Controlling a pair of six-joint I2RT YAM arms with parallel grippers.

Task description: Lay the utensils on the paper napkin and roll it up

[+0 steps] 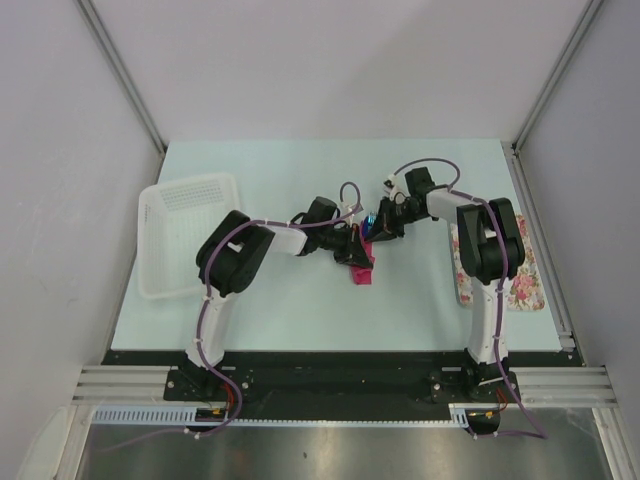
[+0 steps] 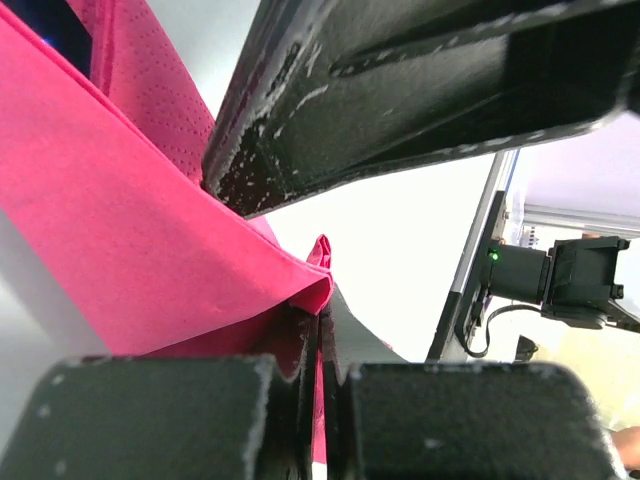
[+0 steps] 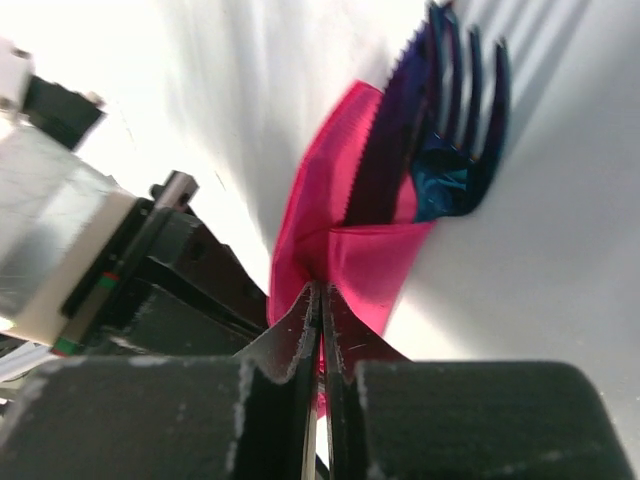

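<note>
The magenta-pink paper napkin (image 1: 361, 262) lies bunched at the table's middle, folded around the dark blue utensils (image 1: 369, 219). In the right wrist view the fork tines and other utensil tips (image 3: 440, 130) stick out of the napkin's (image 3: 340, 240) far end. My left gripper (image 1: 352, 248) is shut on a fold of the napkin (image 2: 150, 260); its jaws pinch the paper edge. My right gripper (image 1: 380, 232) is shut on the napkin too, close against the left one. The utensil handles are hidden inside the paper.
A white basket (image 1: 190, 232) stands at the left of the table. A floral-patterned tray (image 1: 505, 268) lies at the right, under the right arm. The two arms meet at the middle, fingers nearly touching.
</note>
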